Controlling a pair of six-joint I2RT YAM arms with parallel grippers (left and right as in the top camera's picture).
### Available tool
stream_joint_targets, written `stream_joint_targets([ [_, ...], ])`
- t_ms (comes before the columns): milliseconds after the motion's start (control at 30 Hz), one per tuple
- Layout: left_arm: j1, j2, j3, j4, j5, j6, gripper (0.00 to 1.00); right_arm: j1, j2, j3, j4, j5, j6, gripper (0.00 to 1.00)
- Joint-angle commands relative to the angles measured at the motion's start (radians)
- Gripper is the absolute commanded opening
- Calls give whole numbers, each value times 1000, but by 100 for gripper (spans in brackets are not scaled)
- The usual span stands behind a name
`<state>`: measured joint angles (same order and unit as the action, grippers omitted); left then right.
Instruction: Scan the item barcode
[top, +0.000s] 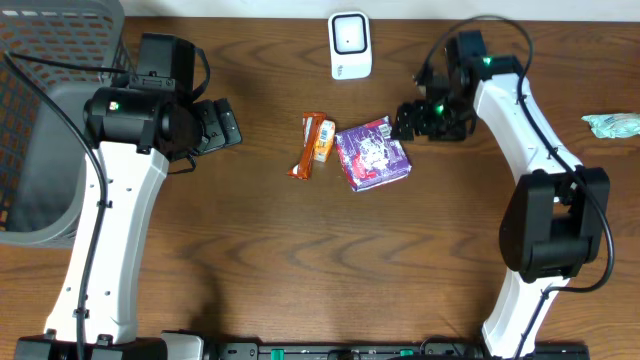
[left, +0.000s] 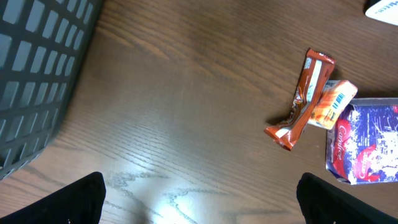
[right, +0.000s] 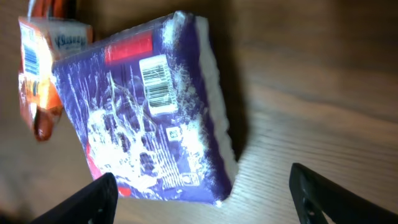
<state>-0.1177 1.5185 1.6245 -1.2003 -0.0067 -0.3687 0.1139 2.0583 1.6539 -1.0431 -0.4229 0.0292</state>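
- The right gripper (right: 205, 199) is filling the bottom of the right wrist view. Its two dark fingertips (right: 93, 199) are standing wide apart at the lower left and lower right, gripping nothing.
- The purple packet (right: 149, 112) is lying flat just beyond those fingertips, with its lower corner reaching in between them without touching either.
- A white barcode label (right: 157, 84) is facing upward on the packet's top face, near the upper edge of the frame.
- From overhead the packet is sitting at the centre of the picture. It is looking nearly square there, turned slightly askew, so its long axis cannot be told.
- A small orange packet (top: 322, 139) and a brown bar wrapper (top: 307, 147) are lying just left of it. The bar is running almost top to bottom.
- The left gripper (left: 199, 199) is hanging well to the left with its jaws spread wide and empty.
- The dark, wood-grained table (top: 250, 270) is carrying everything.
- A white scanner (top: 350, 45) is sitting at the top centre.
- A grey basket (top: 40, 120) is occupying the upper left.
- A crumpled teal thing (top: 612, 125) is lying at the right edge.
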Motion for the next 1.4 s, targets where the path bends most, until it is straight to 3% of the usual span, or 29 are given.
stream_joint_targets([
  [0,3,-9,0,-3,-9,5,98,-11,-10,-40,7,-154,-42,88],
  [67,3,-9,0,-3,-9,5,98,-9,-16,-33,-3,-154,-41,94],
  [200,3,-9,0,-3,-9,5,98,6,-65,-3,-5,-82,-6,95],
  [500,3,-9,0,-3,-9,5,98,185,-240,30,-12,355,130,95],
  [600,3,-9,0,-3,-9,5,98,289,-243,29,-21,545,198,84],
  [900,3,-9,0,-3,-9,5,98,550,-143,-40,35,861,394,85],
  [1233,3,-9,0,-3,-9,5,98,681,70,-49,89,1147,430,84],
  [1367,3,-9,0,-3,-9,5,98,695,142,-49,90,1166,431,83],
])
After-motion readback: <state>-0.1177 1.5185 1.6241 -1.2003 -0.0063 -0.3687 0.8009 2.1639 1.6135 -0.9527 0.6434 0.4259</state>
